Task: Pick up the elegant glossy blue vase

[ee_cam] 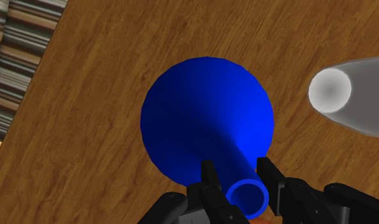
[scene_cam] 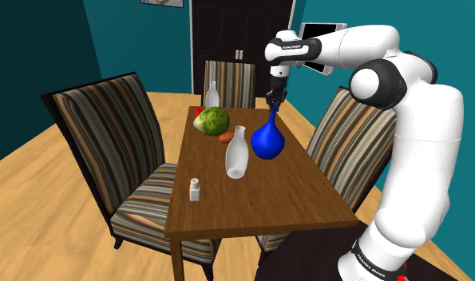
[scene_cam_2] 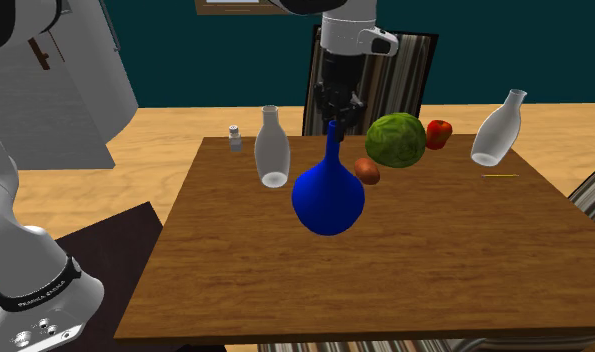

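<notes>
A glossy, deep-blue vase with a round belly and a long thin neck (scene_cam: pixel 267 141) (scene_cam_2: pixel 328 198) (ee_cam: pixel 204 114) is seen over the middle of the brown wooden worktop (scene_cam: pixel 259 195) (scene_cam_2: pixel 435 260). Its neck is pinched just below the rim by the black fingers of the gripper (scene_cam: pixel 275 97) (scene_cam_2: pixel 337 108) (ee_cam: pixel 237 167), one on each side, as the wrist view shows. In the shoulder view the vase is tilted a little, its neck leaning toward the gripper; whether its base is touching the wood cannot be told. A tall white bottle (scene_cam: pixel 237 153) (scene_cam_2: pixel 272 147) (ee_cam: pixel 347 92) is placed just beside the vase, on the shoulder view's left and slightly nearer. Farther off on that side a green cabbage-like ball (scene_cam: pixel 212 121) (scene_cam_2: pixel 396 140) is found, with a small orange-brown oval thing (scene_cam: pixel 226 137) (scene_cam_2: pixel 367 171) between it and the vase. A second white bottle (scene_cam: pixel 212 96) (scene_cam_2: pixel 498 128) is set at the worktop's far end, and a small pale shaker (scene_cam: pixel 195 189) (scene_cam_2: pixel 235 138) near the edge at the shoulder view's left — well apart from the vase. The worktop is flanked by chairs with striped upholstery (scene_cam: pixel 116 152).
</notes>
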`<state>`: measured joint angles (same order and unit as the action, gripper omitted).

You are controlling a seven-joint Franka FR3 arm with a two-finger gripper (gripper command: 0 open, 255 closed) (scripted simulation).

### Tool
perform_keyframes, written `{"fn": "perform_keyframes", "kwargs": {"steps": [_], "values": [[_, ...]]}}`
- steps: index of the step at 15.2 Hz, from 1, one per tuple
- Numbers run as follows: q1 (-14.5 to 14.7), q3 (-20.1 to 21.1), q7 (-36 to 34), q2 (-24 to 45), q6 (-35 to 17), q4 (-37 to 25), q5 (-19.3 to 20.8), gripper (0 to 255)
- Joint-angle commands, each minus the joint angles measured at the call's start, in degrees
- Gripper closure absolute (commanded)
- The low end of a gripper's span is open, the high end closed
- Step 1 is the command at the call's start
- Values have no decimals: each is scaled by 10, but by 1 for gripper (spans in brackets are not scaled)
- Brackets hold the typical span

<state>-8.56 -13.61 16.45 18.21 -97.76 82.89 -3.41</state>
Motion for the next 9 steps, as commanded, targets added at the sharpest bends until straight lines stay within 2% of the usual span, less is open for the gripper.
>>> {"fn": "perform_keyframes", "kwargs": {"steps": [1, 9], "values": [[-1, 0, 1, 1, 17, -18, 0, 255], [-6, -1, 1, 12, 84, -96, -3, 255]]}}
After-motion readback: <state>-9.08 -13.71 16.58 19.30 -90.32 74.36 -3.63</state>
